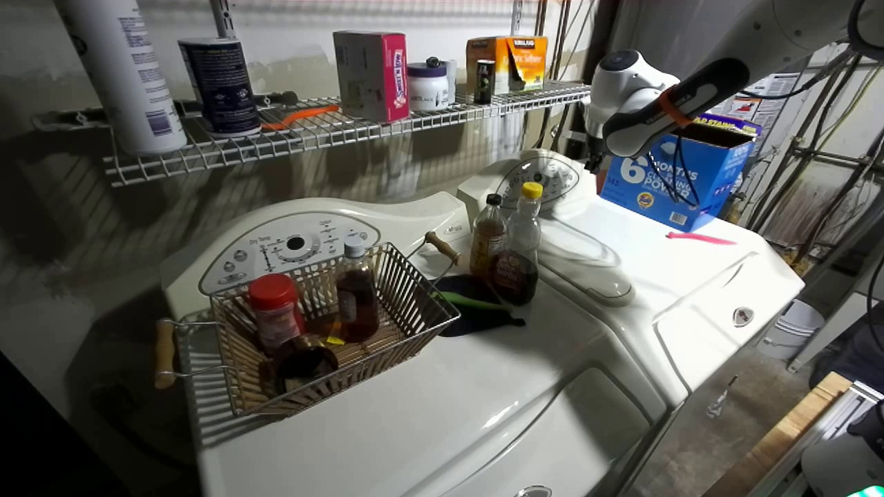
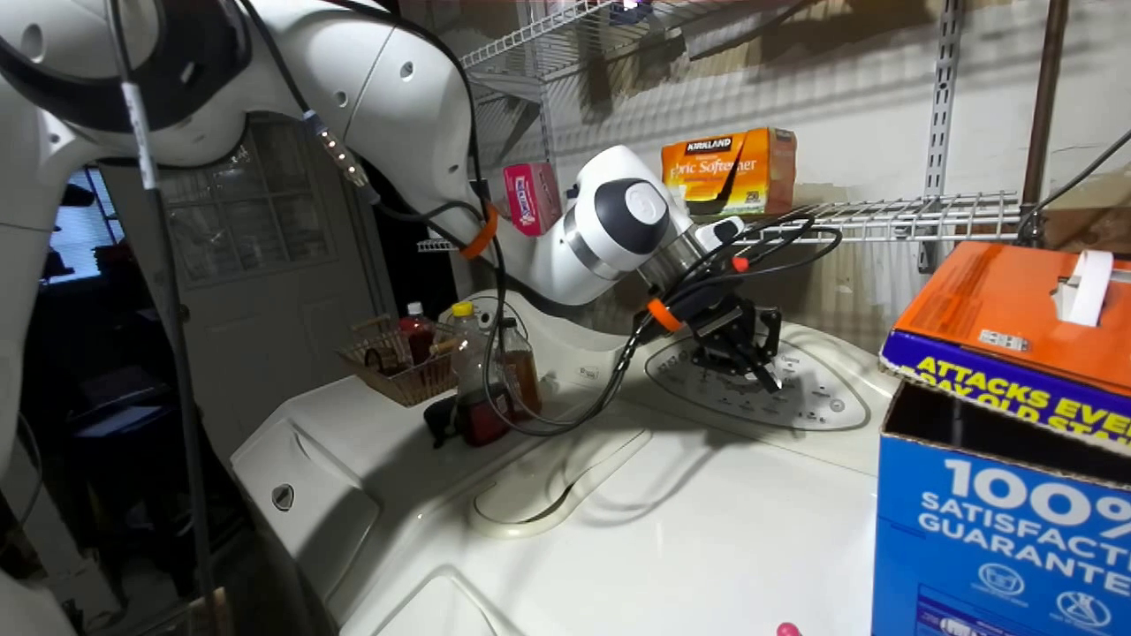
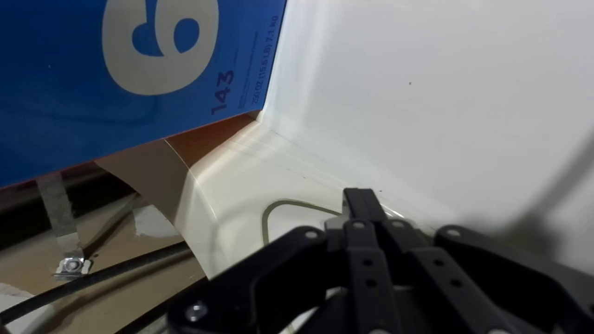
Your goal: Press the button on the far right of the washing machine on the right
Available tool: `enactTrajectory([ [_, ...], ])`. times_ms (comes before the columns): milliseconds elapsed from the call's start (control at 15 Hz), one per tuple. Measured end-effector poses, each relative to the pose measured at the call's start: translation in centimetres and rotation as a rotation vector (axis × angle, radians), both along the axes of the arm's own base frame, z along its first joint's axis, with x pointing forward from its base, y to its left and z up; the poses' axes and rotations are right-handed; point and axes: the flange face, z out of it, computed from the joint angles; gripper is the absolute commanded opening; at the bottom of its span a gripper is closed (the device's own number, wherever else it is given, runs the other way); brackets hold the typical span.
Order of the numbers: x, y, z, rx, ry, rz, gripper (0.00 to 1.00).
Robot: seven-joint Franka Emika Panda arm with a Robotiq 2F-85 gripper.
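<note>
The white washing machine on the right [image 1: 621, 235] has a glossy top; it also shows in an exterior view [image 2: 707, 521] and the wrist view [image 3: 441, 93]. Its curved console [image 2: 716, 397] carries a dial and small marks. A small round button [image 2: 836, 405] sits near the console's right end. My gripper [image 2: 774, 383] is over the console, left of that button, fingers angled down; it is partly hidden by the arm in an exterior view [image 1: 592, 163]. In the wrist view the gripper [image 3: 364, 202] is shut with nothing between its fingers. The button is not visible there. Contact with the console cannot be told.
A blue detergent box [image 1: 673, 172] stands right of the console, also in the wrist view [image 3: 139, 93]. Bottles [image 1: 521, 255] and a wire basket [image 1: 387, 352] stand on the left machine [image 1: 442, 414]. A wire shelf [image 2: 892, 216] runs behind the arm. A pink item [image 1: 701, 238] lies on the washer.
</note>
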Motion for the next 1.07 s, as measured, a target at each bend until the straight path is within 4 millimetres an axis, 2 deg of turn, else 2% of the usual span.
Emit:
enactTrajectory([
  [600,3.6,-0.9,-4.0,-0.088,0.047,0.051,0.00],
  [1067,6.2,-1.9,-5.1,-0.127,0.019,0.052,0.00],
])
